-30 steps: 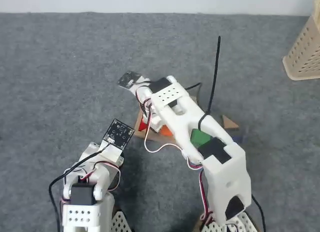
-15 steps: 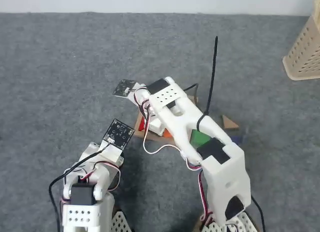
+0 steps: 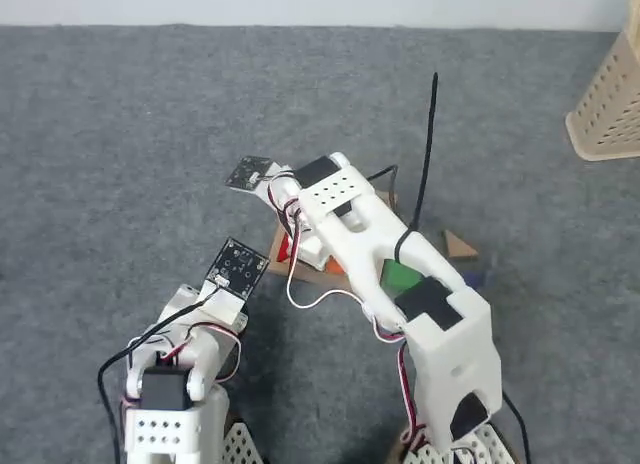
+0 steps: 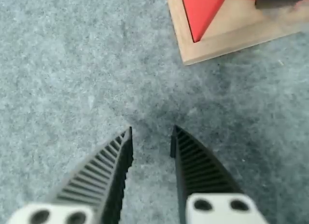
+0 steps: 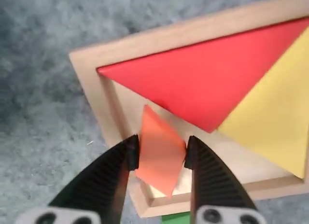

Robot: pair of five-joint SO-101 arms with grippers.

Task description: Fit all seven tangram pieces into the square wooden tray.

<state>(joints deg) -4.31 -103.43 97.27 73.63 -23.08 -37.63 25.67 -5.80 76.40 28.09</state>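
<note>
Orange piece [image 5: 161, 159] lengthwise in right claw [image 5: 161, 144]

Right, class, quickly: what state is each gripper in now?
Left gripper: open, holding nothing.
Right gripper: shut on the orange piece, over the wooden tray.

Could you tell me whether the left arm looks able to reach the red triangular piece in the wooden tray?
Probably not cleanly: the left gripper sits open over carpet short of the square wooden tray, and the right gripper, shut on an orange piece, hangs beside the red triangular piece.
</note>
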